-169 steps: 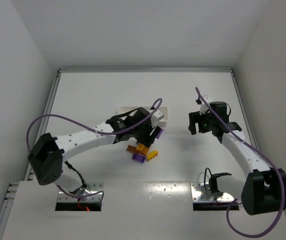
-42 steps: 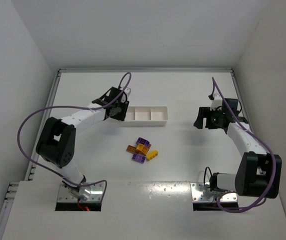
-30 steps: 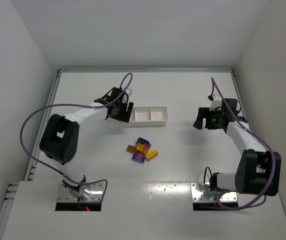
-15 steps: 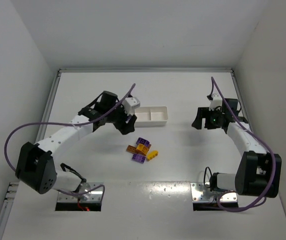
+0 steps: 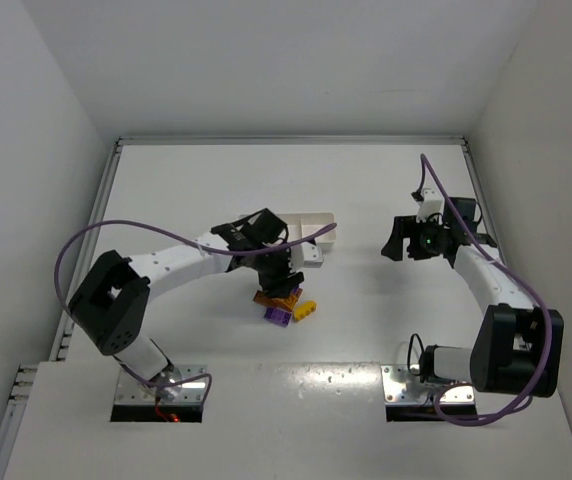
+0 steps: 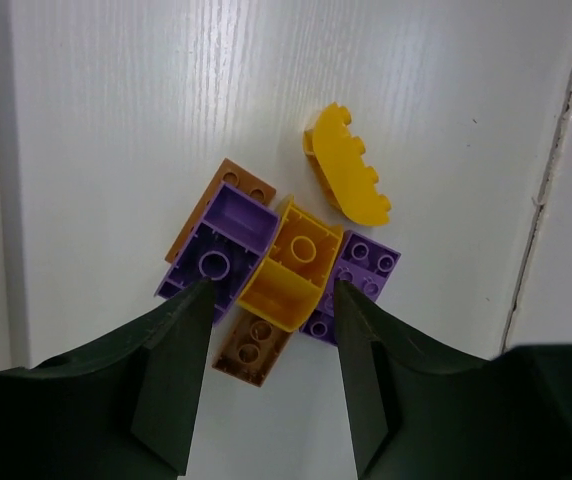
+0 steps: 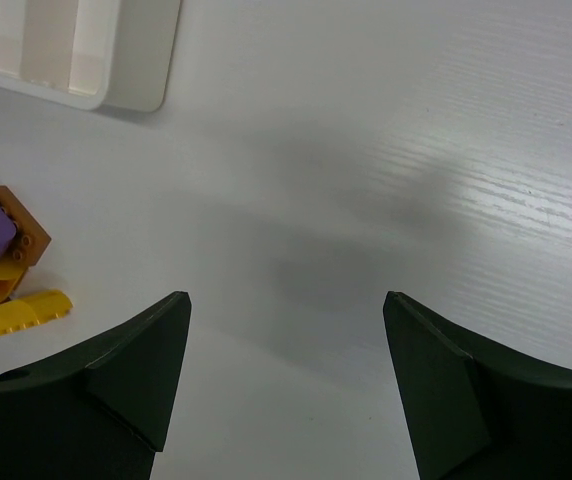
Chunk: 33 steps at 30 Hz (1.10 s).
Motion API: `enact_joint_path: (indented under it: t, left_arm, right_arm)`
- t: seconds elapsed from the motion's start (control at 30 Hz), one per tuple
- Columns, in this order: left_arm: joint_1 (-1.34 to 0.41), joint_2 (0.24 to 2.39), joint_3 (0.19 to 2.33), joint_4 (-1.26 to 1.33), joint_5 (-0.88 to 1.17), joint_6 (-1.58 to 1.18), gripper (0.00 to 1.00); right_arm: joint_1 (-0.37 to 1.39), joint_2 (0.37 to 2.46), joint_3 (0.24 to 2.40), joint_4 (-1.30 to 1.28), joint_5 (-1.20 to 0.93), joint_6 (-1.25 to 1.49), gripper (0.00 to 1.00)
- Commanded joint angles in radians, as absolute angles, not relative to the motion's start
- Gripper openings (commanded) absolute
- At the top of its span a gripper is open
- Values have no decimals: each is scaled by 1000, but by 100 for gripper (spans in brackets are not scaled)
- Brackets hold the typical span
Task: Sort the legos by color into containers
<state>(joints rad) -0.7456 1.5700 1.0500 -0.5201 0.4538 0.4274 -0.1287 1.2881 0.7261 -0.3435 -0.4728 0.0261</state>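
The legos lie in one small pile [image 5: 286, 305] on the table's middle. In the left wrist view I see a purple brick [image 6: 216, 255], an orange-yellow brick [image 6: 291, 265], a purple plate [image 6: 361, 270], two brown bricks [image 6: 251, 345] and a yellow curved brick [image 6: 346, 180]. My left gripper [image 6: 271, 290] is open and empty right above the pile, its fingers on either side of the orange-yellow brick; it also shows in the top view [image 5: 279, 275]. The white tray [image 5: 318, 225] lies behind the pile, its left part hidden by my left arm. My right gripper [image 5: 398, 240] is open and empty, to the tray's right.
The right wrist view shows the tray's end [image 7: 76, 50] at the upper left and some of the legos [image 7: 6, 270] at the left edge, with bare table under my right gripper [image 7: 286, 300]. White walls close the table on three sides.
My left arm has swung from the tray's left end down and to the right, and its gripper is now over the lego pile. My right arm has hardly moved.
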Motion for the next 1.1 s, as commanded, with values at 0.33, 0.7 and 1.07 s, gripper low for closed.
enact_joint_path:
  t: [0.33, 0.7, 1.07]
  left_arm:
    - [-781, 1644, 1118, -425, 397, 474, 57]
    - [-781, 1719, 1127, -405, 387, 456, 51]
    - [-781, 1727, 1127, -405, 377, 436, 13]
  right_arm:
    - [-130, 1264, 738, -328, -495, 11, 79]
    - [-130, 1273, 738, -328, -495, 11, 79]
    - [-130, 1273, 729, -328, -495, 11, 79]
